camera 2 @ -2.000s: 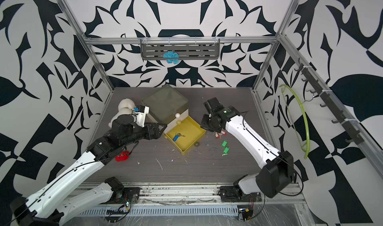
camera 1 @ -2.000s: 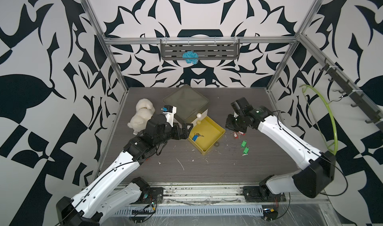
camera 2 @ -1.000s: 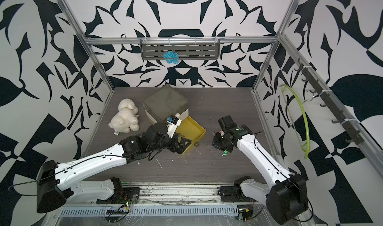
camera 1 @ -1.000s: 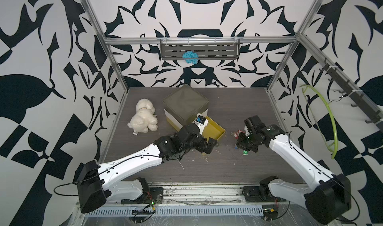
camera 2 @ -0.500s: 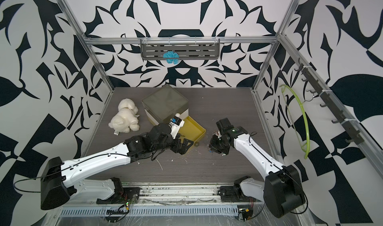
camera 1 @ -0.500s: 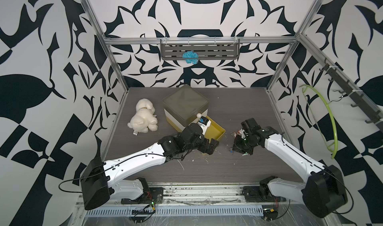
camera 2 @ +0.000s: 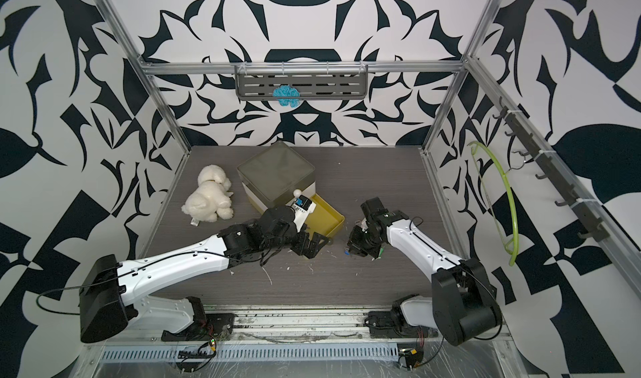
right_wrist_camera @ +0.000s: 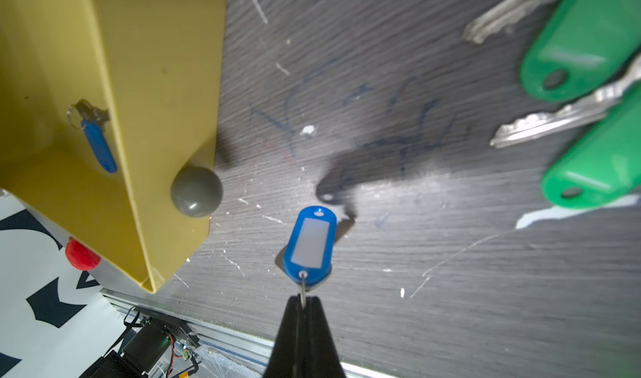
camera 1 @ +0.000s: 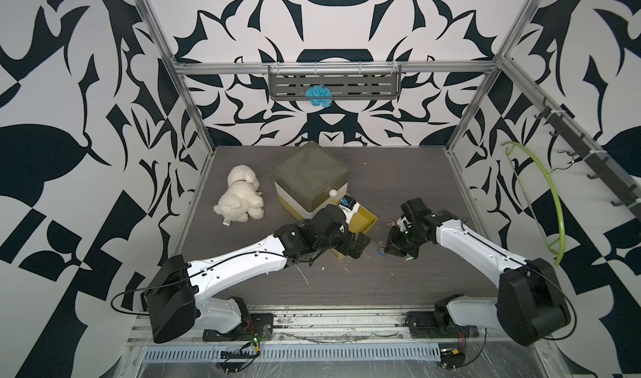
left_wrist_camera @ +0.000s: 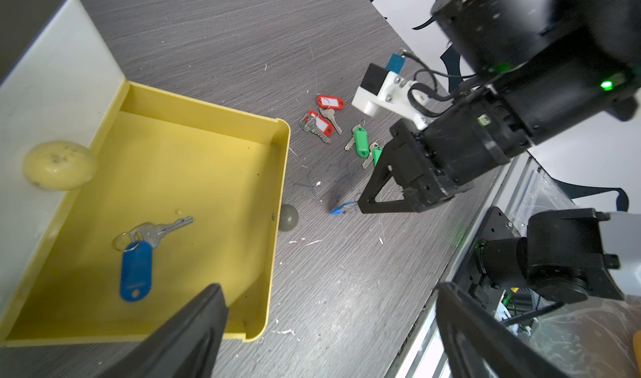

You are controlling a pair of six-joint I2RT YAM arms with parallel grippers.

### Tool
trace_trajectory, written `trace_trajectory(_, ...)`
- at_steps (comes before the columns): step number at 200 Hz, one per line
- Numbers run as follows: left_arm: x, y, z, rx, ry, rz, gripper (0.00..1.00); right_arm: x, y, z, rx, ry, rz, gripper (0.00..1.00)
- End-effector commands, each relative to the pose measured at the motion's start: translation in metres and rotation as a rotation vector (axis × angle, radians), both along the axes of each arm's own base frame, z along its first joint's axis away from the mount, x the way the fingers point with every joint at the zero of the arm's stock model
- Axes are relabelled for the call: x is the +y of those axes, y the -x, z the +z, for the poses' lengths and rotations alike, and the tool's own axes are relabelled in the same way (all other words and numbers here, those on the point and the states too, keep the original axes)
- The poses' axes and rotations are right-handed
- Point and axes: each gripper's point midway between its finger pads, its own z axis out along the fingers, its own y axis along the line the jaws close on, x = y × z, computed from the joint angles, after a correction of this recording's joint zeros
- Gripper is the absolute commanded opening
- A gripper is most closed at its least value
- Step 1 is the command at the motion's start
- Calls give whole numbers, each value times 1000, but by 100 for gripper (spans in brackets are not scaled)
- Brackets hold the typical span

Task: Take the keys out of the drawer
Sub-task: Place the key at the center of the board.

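My right gripper is shut on the ring of a blue-tagged key, which hangs low over the table beside the drawer's grey knob. The yellow drawer stands pulled out, with one more blue-tagged key lying inside. Two red-tagged keys and two green-tagged keys lie on the table beyond the drawer. My left gripper is open and empty above the drawer's front corner. In both top views the left gripper and the right gripper are close together.
The olive-lidded box that holds the drawer stands at mid-table, with a white plush dog to its left. A small red object shows past the drawer's side. The table's front edge and metal rail run close by.
My left arm has swung from the box's left side to the drawer's front corner. My right gripper has carried the blue-tagged key down and toward the drawer's knob.
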Motion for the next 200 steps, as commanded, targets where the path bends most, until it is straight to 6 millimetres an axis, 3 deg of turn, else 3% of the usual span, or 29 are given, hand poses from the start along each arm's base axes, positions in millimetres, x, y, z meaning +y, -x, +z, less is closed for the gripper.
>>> trace_trajectory(1, -10, -1, 14, -25, 30, -26, 99, 1, -7, 1, -13, -31, 6, 0)
trace_trajectory(117, 4, -4, 21, -53, 28, 26, 99, -10, -46, -4, -23, -21, -1, 0)
trace_trajectory(157, 13, -3, 19, -53, 16, 47, 99, -11, -54, -9, -15, -11, 3, 0)
trace_trajectory(162, 17, -2, 30, -67, 42, 50, 99, -12, -54, -10, -14, -9, 2, 0)
trace_trajectory(200, 26, 1, 30, -70, 41, 61, 99, -15, -56, -15, -7, 6, -6, 0)
